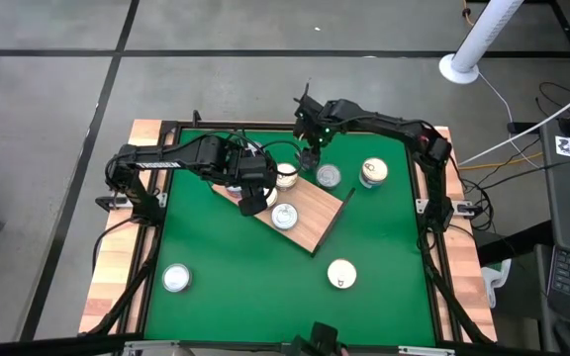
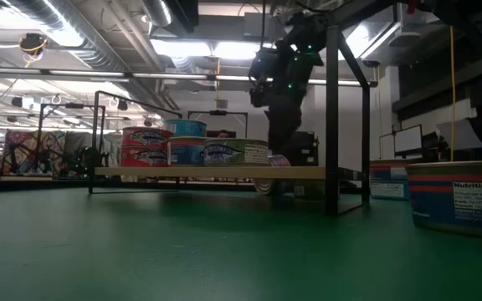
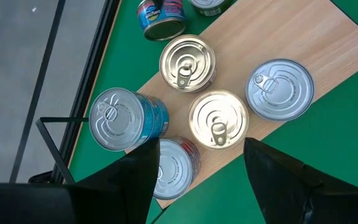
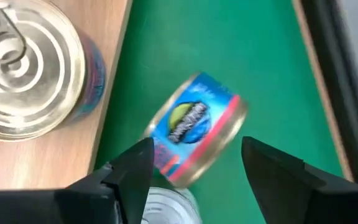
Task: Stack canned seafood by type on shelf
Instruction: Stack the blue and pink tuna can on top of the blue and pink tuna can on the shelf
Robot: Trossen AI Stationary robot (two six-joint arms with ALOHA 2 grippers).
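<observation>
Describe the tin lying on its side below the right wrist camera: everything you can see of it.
The tipped tin is short and round, metal-looking, with a blue side label bearing a green oval logo and a pink-red band by one rim. It lies on its side, label up, on the green mat, just off the shelf edge, between the right gripper's open jaws, not visibly gripped.

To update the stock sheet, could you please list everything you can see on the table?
shelf: one, light-brown wood, tilted mid-mat
shelf tins: five lids showing, three silver, two gold, on the shelf
loose tins: four upright, two silver, two cream, scattered on the mat
tipped tin: one, blue label, on its side beside the shelf
mat: one, green, covering the table
left gripper: open, above the shelf tins
right gripper: open, above the tipped tin
</observation>
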